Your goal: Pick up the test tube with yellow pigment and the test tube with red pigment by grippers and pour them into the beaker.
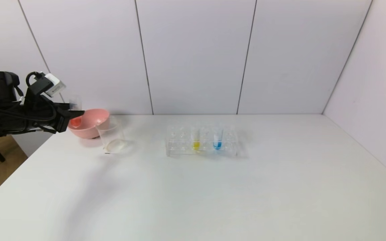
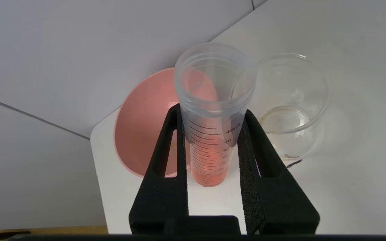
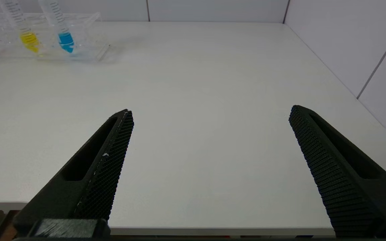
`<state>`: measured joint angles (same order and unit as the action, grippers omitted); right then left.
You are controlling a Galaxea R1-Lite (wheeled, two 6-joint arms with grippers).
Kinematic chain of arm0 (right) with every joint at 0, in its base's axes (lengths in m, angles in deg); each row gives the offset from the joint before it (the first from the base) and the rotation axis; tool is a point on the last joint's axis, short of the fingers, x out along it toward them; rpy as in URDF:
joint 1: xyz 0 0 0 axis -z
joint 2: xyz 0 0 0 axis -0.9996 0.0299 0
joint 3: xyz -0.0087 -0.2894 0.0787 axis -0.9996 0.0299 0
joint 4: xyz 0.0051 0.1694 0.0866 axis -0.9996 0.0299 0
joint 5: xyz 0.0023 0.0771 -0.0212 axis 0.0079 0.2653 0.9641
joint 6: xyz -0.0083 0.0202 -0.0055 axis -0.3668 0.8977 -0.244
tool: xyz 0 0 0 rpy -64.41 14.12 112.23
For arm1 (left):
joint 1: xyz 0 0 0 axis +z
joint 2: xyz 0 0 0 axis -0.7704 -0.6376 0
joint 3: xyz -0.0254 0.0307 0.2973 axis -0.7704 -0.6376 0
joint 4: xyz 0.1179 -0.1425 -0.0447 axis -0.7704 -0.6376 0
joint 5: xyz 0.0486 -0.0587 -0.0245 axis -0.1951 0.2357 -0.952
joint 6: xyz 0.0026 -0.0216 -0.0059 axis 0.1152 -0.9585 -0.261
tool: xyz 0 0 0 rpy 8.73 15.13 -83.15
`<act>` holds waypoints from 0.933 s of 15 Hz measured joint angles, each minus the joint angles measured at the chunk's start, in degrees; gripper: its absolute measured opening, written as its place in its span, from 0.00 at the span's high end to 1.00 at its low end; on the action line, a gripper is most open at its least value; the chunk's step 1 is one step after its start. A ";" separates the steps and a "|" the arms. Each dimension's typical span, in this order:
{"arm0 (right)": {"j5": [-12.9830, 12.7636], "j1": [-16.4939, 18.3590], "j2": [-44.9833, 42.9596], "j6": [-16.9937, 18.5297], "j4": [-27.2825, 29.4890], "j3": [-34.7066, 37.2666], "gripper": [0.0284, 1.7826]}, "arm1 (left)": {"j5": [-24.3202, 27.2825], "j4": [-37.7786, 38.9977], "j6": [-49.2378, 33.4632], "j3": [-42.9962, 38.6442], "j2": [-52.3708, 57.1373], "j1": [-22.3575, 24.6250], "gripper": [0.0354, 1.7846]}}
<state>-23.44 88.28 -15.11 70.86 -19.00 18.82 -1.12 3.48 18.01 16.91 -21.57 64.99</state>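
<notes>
Gripping the test tube with red pigment [image 2: 209, 134], the left gripper [image 2: 213, 117] contrasts with the right gripper [image 3: 209, 117], spread wide, seen only wrist-side.

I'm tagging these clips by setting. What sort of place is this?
Probably a mock chemistry bench: a clear rack with the test tube with yellow pigment and a blue tube, plus a beaker, on a white table enclosed by plain panels.

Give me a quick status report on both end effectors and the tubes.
Left end effector shut on red tube, held beside pink bowl and beaker. Right end effector open, idle over table. Yellow tube in rack. Nothing in the way.
</notes>
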 joint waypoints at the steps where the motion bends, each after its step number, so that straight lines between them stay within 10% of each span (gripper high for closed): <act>1: 0.02 0.00 0.00 0.00 0.00 0.00 0.05 | -0.09 -0.15 0.91 0.27 -0.06 0.39 0.76; 14: 0.00 0.00 0.00 0.00 0.00 0.00 0.05 | 0.04 0.02 10.62 0.72 0.24 1.65 0.76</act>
<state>-23.44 88.28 -15.11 70.86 -19.00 18.82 -1.09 3.51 28.63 17.63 -21.33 66.64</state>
